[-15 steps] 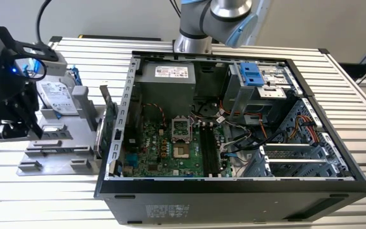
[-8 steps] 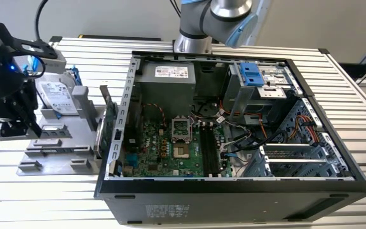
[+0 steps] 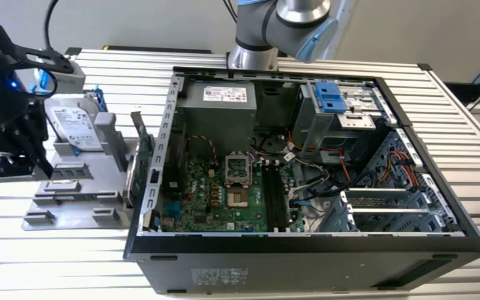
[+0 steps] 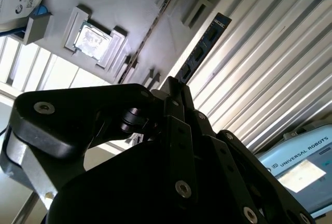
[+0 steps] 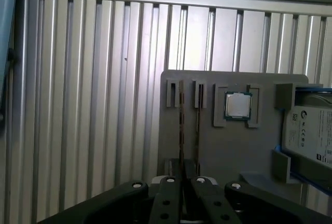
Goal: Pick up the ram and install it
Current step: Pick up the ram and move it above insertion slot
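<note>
The ram [image 5: 180, 115] is a thin dark-blue stick held in my gripper above the grey holder tray [image 5: 218, 151]. In the second wrist view the ram [image 4: 202, 47] shows its flat side with black chips. My gripper [image 5: 184, 180] sits at the stick's near end, its black fingers [image 4: 176, 110] drawn close together on it. In the exterior view the gripper [image 3: 40, 165] hangs over that tray's left end, on the view's left. The open computer case [image 3: 173, 125] lies in the middle, with long memory slots [image 3: 274, 194] on its green board.
A second thin stick [image 5: 197, 120] stands in a slot of the tray. A processor chip [image 5: 237, 105] and a silver hard drive [image 5: 314, 130] also rest in the tray. A green card [image 3: 144, 162] stands between the tray and the case. Ribbed metal table [image 5: 93, 105] surrounds everything.
</note>
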